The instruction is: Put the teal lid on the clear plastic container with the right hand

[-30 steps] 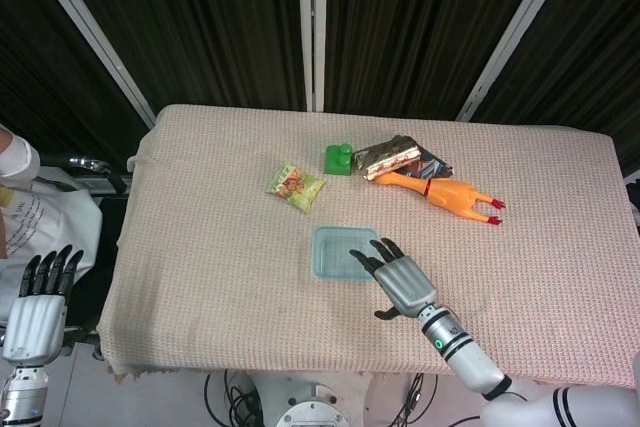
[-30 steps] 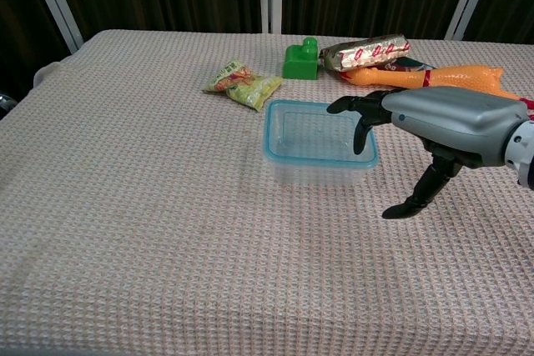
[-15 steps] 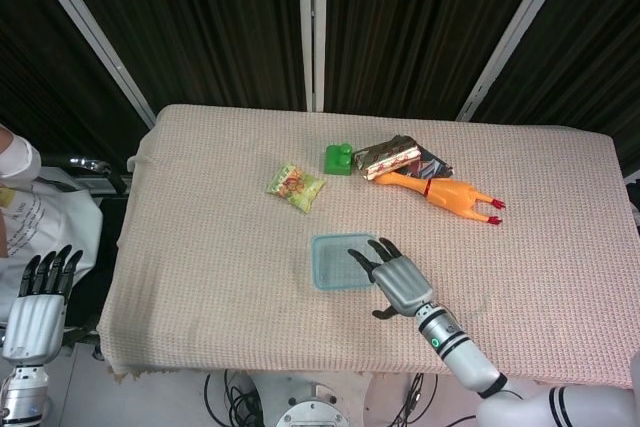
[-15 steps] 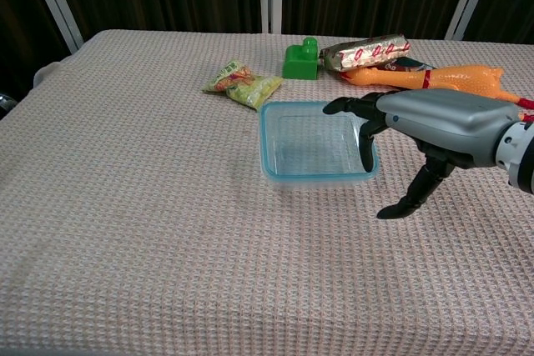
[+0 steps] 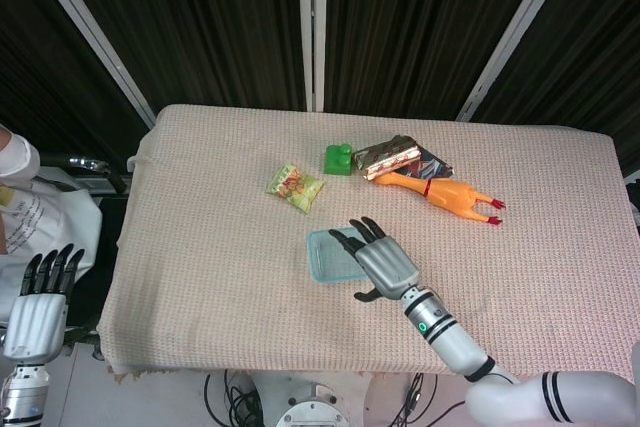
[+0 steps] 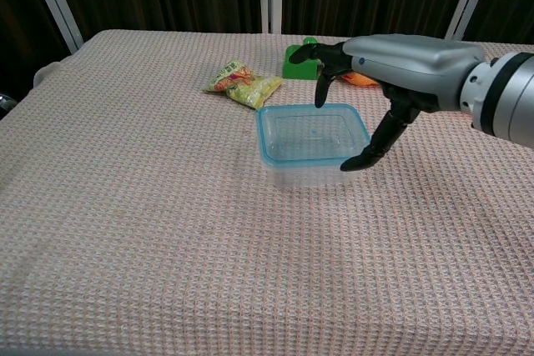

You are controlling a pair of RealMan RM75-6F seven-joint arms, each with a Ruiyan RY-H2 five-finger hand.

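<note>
The clear plastic container [image 6: 310, 174] stands in the middle of the table, and the teal lid [image 6: 313, 134] lies on top of it, its rim [image 5: 316, 257] lining up with the box. My right hand [image 6: 392, 62] hovers just above the lid's far right side, holding nothing. Its fingers are spread and point left, and the thumb hangs down beside the container's right front corner. In the head view the right hand [image 5: 378, 259] covers the container's right half. My left hand [image 5: 38, 309] hangs off the table at the lower left, fingers straight and apart.
A snack packet [image 6: 241, 85] lies behind the container to the left. A green block [image 6: 299, 62], a foil wrapper [image 5: 392, 156] and a rubber chicken [image 5: 447, 193] lie at the back right. A woven cloth [image 6: 133, 206] covers the table.
My right hand has lifted off the lid's right edge and moved left, over the container. The container slid slightly left, and the lid now sits flat on it.
</note>
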